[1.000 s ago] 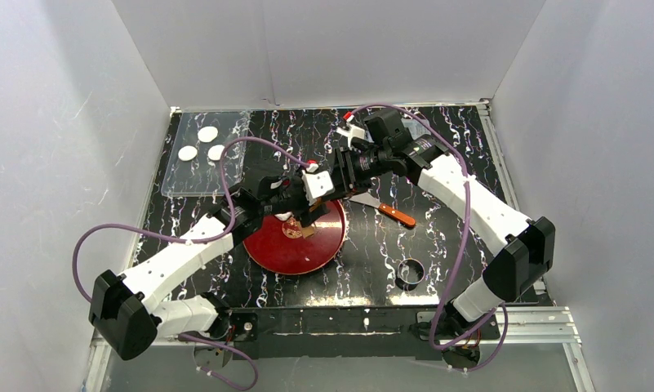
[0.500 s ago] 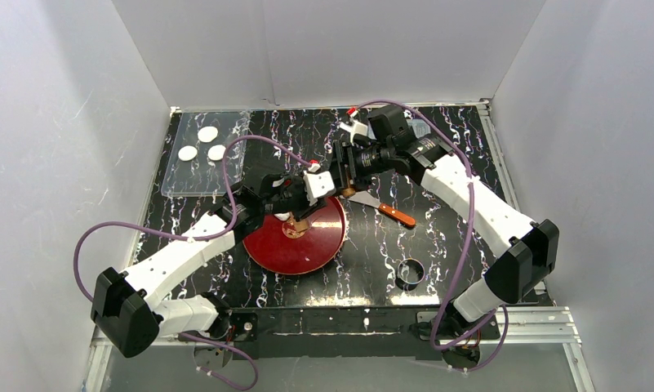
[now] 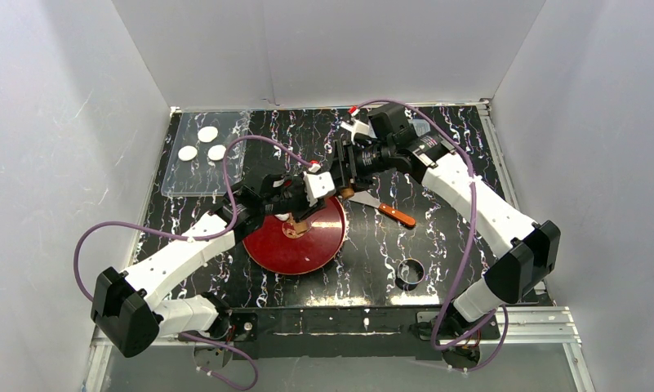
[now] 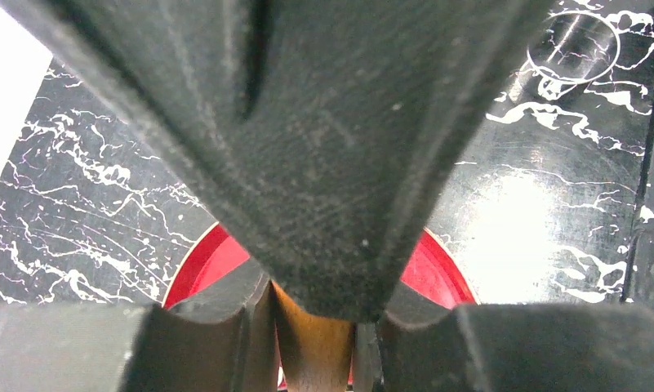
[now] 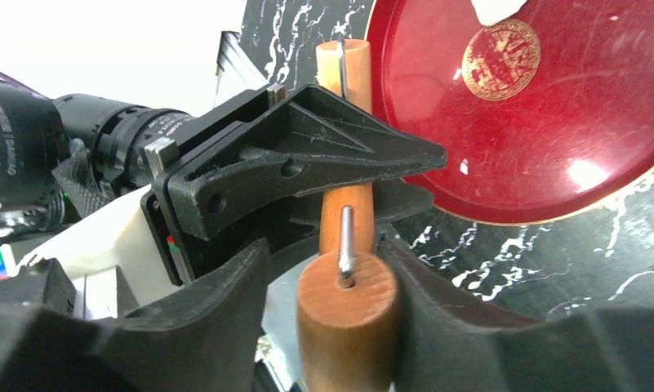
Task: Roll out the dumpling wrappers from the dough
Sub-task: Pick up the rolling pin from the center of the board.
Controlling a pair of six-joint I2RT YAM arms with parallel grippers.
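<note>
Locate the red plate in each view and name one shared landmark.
Top external: the red plate sits at centre.
Left wrist: the plate shows only as red slivers near bottom centre.
Right wrist: the plate fills the upper right.
Shared landmark: the black marbled table.

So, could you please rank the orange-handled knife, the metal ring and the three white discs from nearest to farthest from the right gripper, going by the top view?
1. The orange-handled knife, just to the right of the right gripper.
2. The metal ring, toward the near edge, right of centre.
3. The white discs, far left corner, on the clear tray.
</note>
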